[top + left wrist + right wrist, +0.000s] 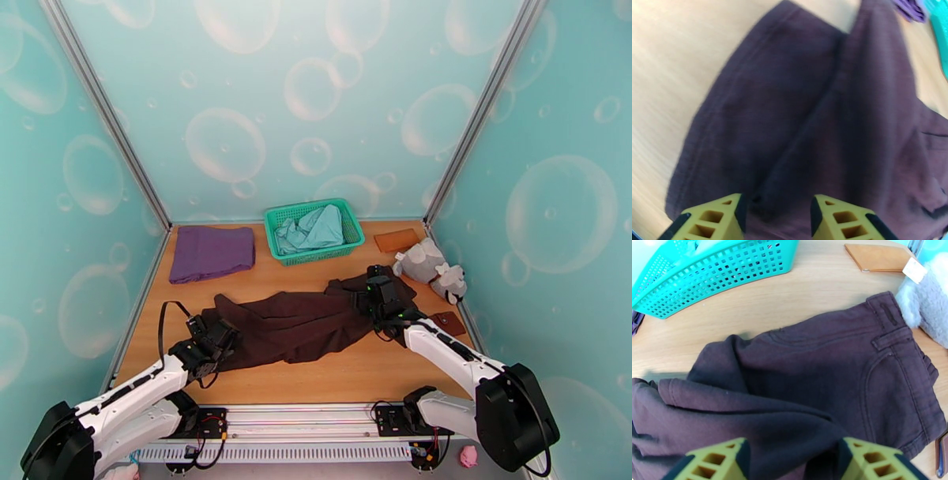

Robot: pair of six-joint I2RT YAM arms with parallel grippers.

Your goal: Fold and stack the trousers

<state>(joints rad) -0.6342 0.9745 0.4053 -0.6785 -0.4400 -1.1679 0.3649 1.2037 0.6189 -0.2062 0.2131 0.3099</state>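
The left gripper [777,199] has its yellow fingers apart, with the dark cloth of the trousers [790,118] lying between them. A small pucker sits by one finger. Whether the cloth is pinched cannot be told, since the wrist picture is smeared. Ahead of these jaws the two legs run side by side, and bare table [667,79] lies off to one side.

The right gripper [793,445] is open over a thick fold of the trousers, cloth lying below and between its fingers. Beyond and to the outer side of these jaws lie the seat, a back pocket and the waistband with a belt loop. A grey plush toy [924,307] is right against the waistband corner. Farther ahead are the green mesh basket [723,267] and a flat tan piece [879,257].

From above, both arms reach forward from their bases, each white forearm angled inward. The left wrist is low over the leg ends and the right wrist low over the waist end, so the trousers stretch rumpled across the table between them. Beyond the left jaws, well apart, lies a folded purple cloth [212,253]. A pale teal garment [312,229] sits in the basket.

The fingertips of both grippers are in view near the bottom edges of the wrist views. From above, each wrist covers the cloth under it.
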